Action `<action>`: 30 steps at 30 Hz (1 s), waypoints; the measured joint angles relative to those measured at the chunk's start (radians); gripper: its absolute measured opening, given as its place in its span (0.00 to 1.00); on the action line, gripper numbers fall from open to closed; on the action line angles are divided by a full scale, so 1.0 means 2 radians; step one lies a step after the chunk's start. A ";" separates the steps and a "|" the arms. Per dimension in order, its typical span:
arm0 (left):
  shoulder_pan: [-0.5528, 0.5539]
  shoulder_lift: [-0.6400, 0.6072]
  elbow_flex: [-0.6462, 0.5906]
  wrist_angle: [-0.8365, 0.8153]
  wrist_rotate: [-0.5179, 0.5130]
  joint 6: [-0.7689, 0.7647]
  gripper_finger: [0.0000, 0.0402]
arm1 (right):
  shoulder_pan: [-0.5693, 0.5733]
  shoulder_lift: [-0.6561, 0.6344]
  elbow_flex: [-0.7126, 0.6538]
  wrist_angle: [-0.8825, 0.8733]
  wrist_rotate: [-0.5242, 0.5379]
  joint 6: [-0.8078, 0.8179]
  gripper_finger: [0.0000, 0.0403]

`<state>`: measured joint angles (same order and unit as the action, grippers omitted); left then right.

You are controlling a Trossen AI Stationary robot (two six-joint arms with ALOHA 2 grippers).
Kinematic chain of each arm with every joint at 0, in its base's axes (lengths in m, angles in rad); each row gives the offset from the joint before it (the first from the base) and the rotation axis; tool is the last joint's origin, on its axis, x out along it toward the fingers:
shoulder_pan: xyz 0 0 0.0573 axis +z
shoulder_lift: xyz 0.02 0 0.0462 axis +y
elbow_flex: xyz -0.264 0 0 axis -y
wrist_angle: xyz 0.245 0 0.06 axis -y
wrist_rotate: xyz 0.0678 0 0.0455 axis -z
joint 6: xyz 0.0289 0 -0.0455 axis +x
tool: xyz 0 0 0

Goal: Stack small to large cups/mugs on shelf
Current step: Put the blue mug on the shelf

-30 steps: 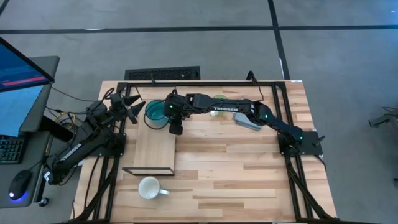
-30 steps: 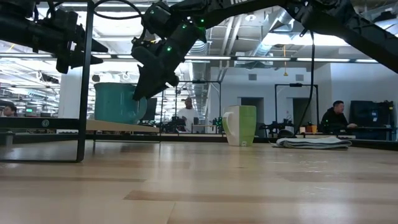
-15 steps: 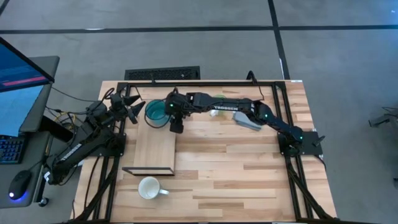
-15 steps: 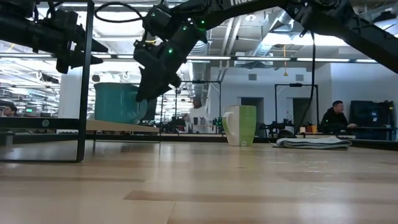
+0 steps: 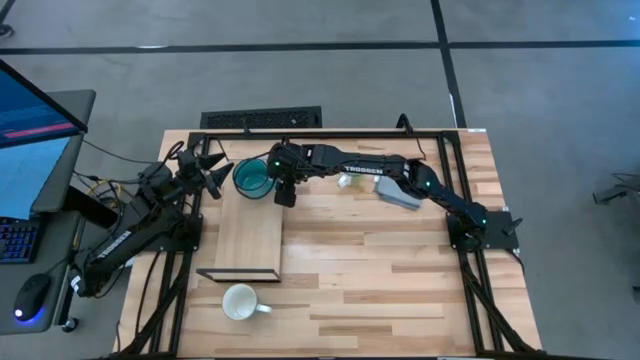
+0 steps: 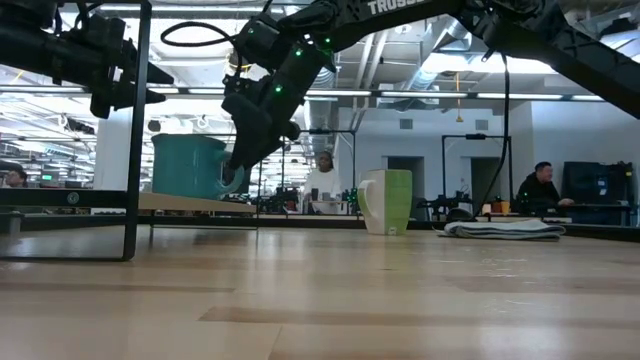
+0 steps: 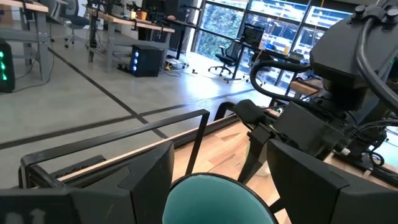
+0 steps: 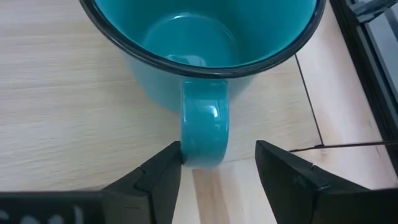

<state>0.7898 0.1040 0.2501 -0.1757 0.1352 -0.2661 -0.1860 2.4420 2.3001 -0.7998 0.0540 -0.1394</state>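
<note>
The large teal mug (image 5: pixel 250 178) stands upright on its base at the far end of the light-wood shelf (image 5: pixel 250 240), handle (image 8: pixel 205 134) toward my right gripper (image 8: pixel 219 149). That gripper is open, coming at the mug from the table's right, one finger on each side of the handle. My left gripper (image 5: pixel 218 172) is open and hovers by the mug's left side, above its rim (image 7: pixel 217 193). The light green mug (image 6: pixel 388 200) stands upright on the table, partly under the right arm. Near the table's front edge sits the white mug (image 5: pixel 240 300). My right gripper has one finger (image 8: pixel 165 168) close against the side of the teal mug's handle (image 8: pixel 185 152); whether it touches I cannot tell. The other finger (image 8: pixel 283 165) stands apart from the handle. The mug rests on the shelf.
A flat grey pad (image 5: pixel 400 197) lies on the table to the right of the light green mug. The shelf's black metal frame (image 6: pixel 130 150) rises at its near end. Black rails run along the table's left, right and far edges. People stand in the room behind.
The right gripper has drawn a little toward the table's far edge beside the teal mug. The mug stands where it was on the shelf.
</note>
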 joint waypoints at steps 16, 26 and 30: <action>0.000 0.000 0.000 0.000 0.000 0.000 0.62 | 0.000 0.000 0.000 0.000 0.000 0.000 0.56; 0.000 0.000 0.000 0.000 0.000 -0.004 0.62 | -0.001 0.000 0.000 0.000 0.032 0.004 0.56; 0.000 0.000 0.000 0.000 0.000 -0.004 0.62 | 0.000 0.000 0.000 0.000 0.029 0.004 0.56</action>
<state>0.7896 0.1040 0.2501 -0.1757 0.1356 -0.2741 -0.1861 2.4420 2.3001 -0.7998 0.1130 -0.1314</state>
